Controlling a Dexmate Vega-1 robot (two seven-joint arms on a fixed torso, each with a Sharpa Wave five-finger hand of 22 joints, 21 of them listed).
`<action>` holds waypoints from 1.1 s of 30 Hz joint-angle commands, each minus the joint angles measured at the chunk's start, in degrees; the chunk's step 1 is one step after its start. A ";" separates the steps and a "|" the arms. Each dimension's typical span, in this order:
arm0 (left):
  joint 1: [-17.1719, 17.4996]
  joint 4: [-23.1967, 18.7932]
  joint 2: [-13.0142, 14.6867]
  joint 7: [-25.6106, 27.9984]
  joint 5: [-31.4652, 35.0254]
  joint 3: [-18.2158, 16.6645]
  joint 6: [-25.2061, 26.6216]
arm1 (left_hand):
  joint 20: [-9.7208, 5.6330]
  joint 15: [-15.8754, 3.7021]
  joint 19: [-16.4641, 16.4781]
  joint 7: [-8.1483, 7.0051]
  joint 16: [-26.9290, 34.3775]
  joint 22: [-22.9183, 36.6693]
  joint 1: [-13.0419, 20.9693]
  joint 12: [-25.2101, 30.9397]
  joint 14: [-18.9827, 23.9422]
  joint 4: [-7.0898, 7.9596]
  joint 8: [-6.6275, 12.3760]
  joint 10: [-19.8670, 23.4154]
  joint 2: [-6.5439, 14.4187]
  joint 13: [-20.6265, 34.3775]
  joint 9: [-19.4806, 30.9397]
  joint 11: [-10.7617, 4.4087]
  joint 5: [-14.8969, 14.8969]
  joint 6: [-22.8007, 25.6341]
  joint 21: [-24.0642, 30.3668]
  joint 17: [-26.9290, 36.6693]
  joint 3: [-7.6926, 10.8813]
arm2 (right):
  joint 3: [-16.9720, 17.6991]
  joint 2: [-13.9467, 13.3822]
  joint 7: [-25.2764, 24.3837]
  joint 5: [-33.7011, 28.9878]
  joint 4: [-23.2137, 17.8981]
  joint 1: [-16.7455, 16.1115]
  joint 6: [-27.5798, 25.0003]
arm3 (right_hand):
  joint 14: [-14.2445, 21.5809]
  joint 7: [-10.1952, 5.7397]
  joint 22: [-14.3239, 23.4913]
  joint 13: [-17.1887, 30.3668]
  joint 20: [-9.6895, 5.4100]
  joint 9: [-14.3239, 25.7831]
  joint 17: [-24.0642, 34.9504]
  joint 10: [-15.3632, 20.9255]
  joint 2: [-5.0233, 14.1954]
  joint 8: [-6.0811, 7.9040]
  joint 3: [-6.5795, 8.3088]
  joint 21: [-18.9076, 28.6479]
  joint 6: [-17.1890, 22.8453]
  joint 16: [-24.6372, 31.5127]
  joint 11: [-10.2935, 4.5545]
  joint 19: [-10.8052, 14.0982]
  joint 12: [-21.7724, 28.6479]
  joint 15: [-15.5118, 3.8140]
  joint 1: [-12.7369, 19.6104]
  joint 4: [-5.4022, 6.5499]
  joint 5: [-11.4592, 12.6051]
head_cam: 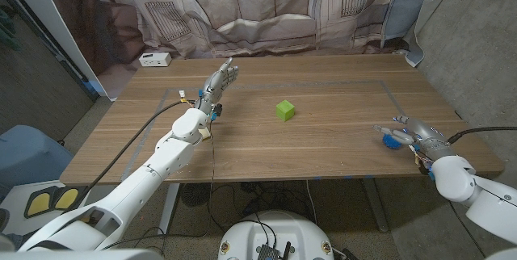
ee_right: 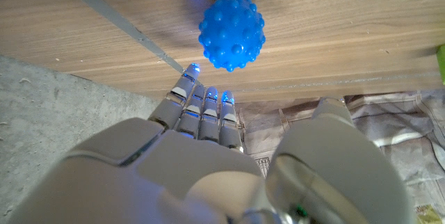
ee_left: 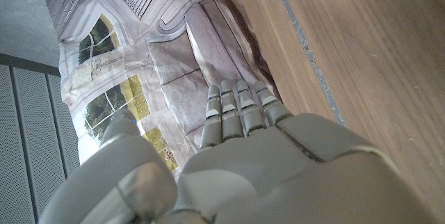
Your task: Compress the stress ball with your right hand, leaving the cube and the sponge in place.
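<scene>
A blue nubbed stress ball lies near the table's front right edge. My right hand is just beside it, fingers straight and the thumb held apart. A small gap shows between fingertips and ball, and the hand holds nothing. A green cube sits mid-table. My left hand hovers at the left middle with fingers stretched out and nothing in it. A pale yellow piece, perhaps the sponge, peeks out beside my left forearm, mostly hidden.
A white box stands at the table's back left corner. Grey tape lines mark a rectangle on the wooden table. A printed curtain hangs behind. The ball is close to the table's right front corner.
</scene>
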 commanded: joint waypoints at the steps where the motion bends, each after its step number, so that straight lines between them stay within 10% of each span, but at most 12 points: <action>1: 0.19 -0.10 0.24 -0.21 -0.14 -0.04 -0.20 | 0.08 0.00 0.21 -0.08 -0.08 0.10 0.04 -0.03 0.41 -0.11 0.13 0.20 0.39 0.22 0.30 -0.15 -0.22 0.50 -0.07 0.12 0.39 | -0.27 5.78 -2.54 -1.01 3.63 1.67 10.35 | -0.80 -0.65 0.12 0.01 -0.22 0.19 -0.02 -0.72 -0.04 0.29 -0.20 0.04 -0.06 -0.27 -0.12 -0.50 -0.03 -0.32 -0.65 0.15 0.55; 33: 2.94 -5.57 4.13 0.08 0.49 -0.93 2.17 | -0.63 -0.06 0.29 0.10 -0.11 0.08 0.26 -0.10 0.39 -0.28 0.01 0.09 0.53 0.22 0.30 0.18 -0.27 0.28 -0.07 0.10 0.62 | -8.39 11.69 -4.73 -1.28 10.90 14.11 24.30 | -1.92 -0.90 0.08 0.01 -0.56 0.15 -0.38 -1.84 0.45 0.00 -0.10 0.47 -1.23 -0.16 -0.38 -1.28 -0.10 -0.59 -0.75 0.07 0.92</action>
